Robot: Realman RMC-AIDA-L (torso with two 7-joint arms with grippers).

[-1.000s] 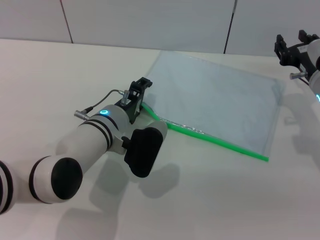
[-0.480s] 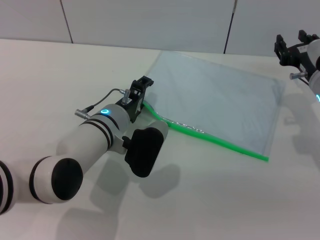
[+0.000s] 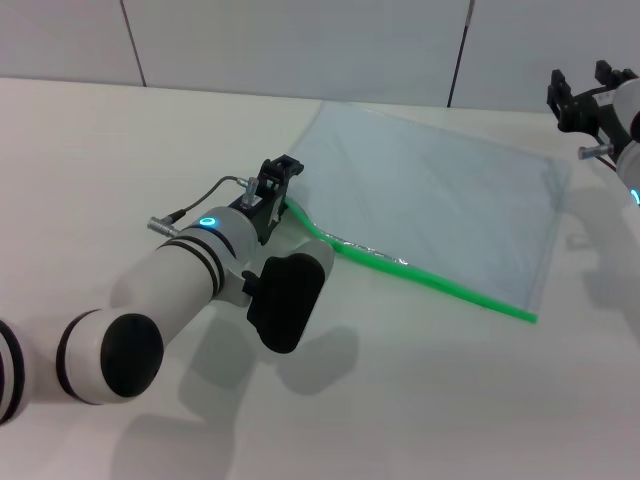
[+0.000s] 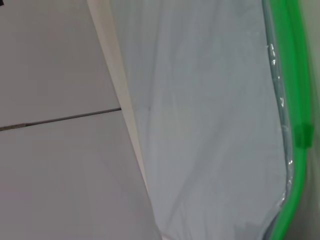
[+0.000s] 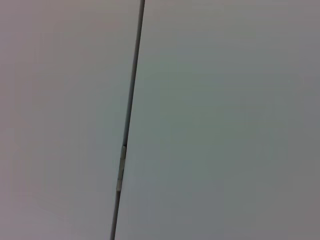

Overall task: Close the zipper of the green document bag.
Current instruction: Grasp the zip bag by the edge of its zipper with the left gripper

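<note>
Head view: a pale cream table (image 3: 420, 400) fills the scene, backed by a light grey panelled wall (image 3: 300, 45) at the far side; the green document bag (image 3: 440, 205), a large flat pouch of translucent blue-grey plastic, lies on the table right of centre, its far-left corner close to the wall; the white left arm (image 3: 190, 275) reaches in from the near left toward the bag's near-left corner; the zipper (image 3: 430, 283), a thin bright green strip, runs along the bag's near edge from that corner to the near-right corner, its left end lifted and curved; the left gripper (image 3: 282, 192) sits at that curved end, and whether its jaws grip the strip cannot be told; the right gripper (image 3: 590, 92) is raised at the far right edge, well apart from the bag, its black fingers set apart with nothing between them. Left wrist view: the bag's plastic sheet with the green strip along one side, bearing a small green slider (image 4: 303, 135); right wrist view: only the wall.
</note>
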